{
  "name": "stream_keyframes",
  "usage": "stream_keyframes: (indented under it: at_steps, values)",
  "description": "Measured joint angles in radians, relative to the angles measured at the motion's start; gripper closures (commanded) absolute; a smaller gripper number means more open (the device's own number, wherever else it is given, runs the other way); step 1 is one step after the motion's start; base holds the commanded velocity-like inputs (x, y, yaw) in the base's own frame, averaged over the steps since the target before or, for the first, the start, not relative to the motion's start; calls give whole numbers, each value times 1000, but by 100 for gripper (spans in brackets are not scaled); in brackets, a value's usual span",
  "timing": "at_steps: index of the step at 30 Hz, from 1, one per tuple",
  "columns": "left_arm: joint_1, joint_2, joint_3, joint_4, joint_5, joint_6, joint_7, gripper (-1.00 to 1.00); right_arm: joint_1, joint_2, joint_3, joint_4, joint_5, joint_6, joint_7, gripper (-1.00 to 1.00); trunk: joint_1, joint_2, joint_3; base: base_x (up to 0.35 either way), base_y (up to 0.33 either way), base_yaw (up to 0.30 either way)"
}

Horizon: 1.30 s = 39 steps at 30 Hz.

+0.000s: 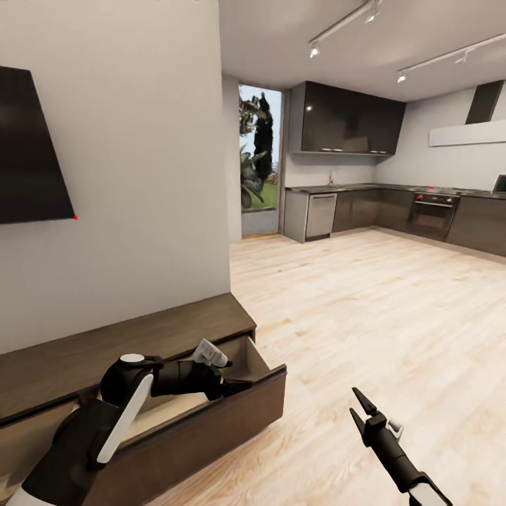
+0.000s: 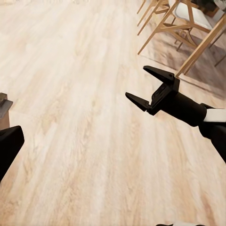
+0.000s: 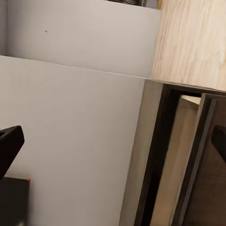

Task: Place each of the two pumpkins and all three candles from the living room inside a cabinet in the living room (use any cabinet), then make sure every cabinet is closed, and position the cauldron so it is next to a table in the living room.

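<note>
Head view: my left hand [image 1: 235,386] is in front of the cabinet's [image 1: 140,337] pulled-out drawer [image 1: 211,422]; the left wrist view shows its fingers spread and empty. My right hand [image 1: 360,410] hangs over the wooden floor [image 1: 365,316], fingers apart and empty.

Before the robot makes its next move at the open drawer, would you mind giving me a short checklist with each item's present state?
1. Cabinet drawer pulled out: ok.
2. Left tool over the drawer opening: no, in front of the drawer.
3. Left tool empty: ok.
4. Right tool open and empty: ok.
5. Right tool away from the drawer, above the floor: ok.
6. Drawer contents: cannot tell, the arm hides most of it.
</note>
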Motion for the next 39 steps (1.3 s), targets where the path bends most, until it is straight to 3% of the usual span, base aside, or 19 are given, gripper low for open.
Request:
stream_keyframes:
  at_steps: [9, 23, 39]
  values:
    - [0, 0, 0, -1, 0, 0, 0, -100, 0, 2, -4, 8, -2, -2, -1, -100, -35, 63, 30, 0, 0, -44]
    - [0, 0, 0, -1, 1, 0, -1, -100, 0, 2, -4, 12, -2, -3, 0, -100, -35, 63, 45, 0, -13, -195]
    - [0, 0, -4, -1, 2, 0, 0, -100, 0, 1, -6, 13, -2, -15, -2, -100, -35, 63, 63, 0, -253, -200]
